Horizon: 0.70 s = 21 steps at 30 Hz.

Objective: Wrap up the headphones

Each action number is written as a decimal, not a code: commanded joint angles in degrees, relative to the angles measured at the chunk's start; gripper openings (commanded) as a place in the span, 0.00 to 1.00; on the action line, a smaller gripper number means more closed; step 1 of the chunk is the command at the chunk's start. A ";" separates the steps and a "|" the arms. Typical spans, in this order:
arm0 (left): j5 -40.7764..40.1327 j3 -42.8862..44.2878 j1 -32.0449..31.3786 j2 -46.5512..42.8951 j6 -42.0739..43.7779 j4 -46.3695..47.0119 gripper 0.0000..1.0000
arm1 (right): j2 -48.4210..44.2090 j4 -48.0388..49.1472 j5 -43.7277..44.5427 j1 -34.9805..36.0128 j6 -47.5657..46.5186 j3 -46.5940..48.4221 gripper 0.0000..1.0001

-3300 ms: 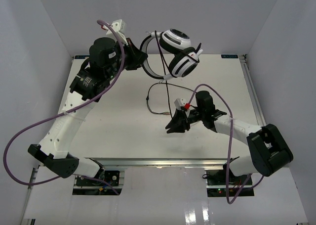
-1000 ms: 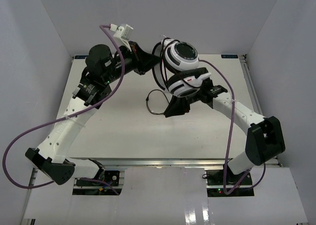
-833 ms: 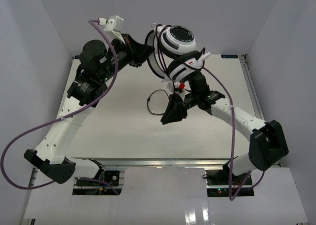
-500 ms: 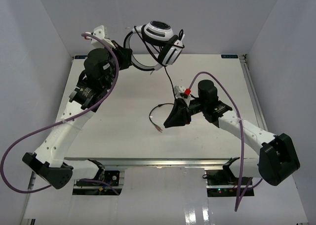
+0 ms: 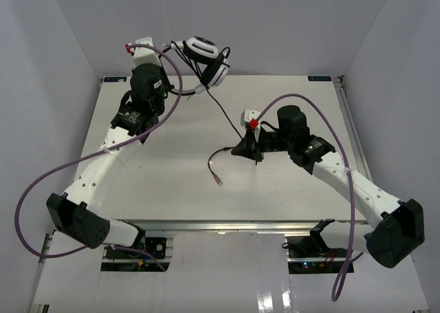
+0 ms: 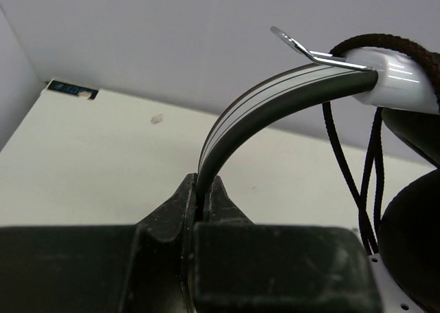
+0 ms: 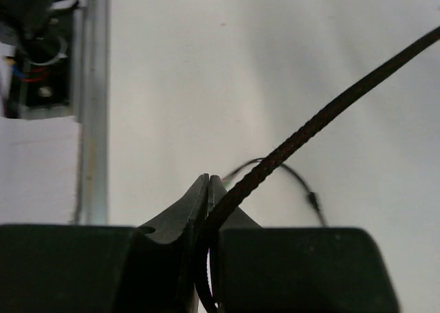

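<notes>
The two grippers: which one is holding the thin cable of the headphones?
The right gripper: it is shut on the thin dark cable. The left gripper is shut on the headband instead.

White table (image 5: 172, 182), pale walls (image 5: 275, 24), small label at its far edge (image 5: 318, 78)

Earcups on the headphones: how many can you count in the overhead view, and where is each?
2. The upper earcup is held up near the table's far edge, left of centre; the lower earcup is close beside it, lower right. Neither is hidden.
</notes>
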 commanded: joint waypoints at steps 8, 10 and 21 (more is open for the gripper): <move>18.83 -7.79 -2.33 9.65 9.90 -7.13 0.00 | -0.99 -11.62 42.37 5.95 -31.11 19.60 0.08; 25.08 -8.89 -3.56 9.04 10.55 -8.50 0.00 | 1.02 -8.56 44.17 5.89 -32.07 20.28 0.08; 62.60 -18.61 -6.35 -5.78 13.56 -7.66 0.00 | 10.32 -1.12 33.80 -7.48 -22.66 17.59 0.09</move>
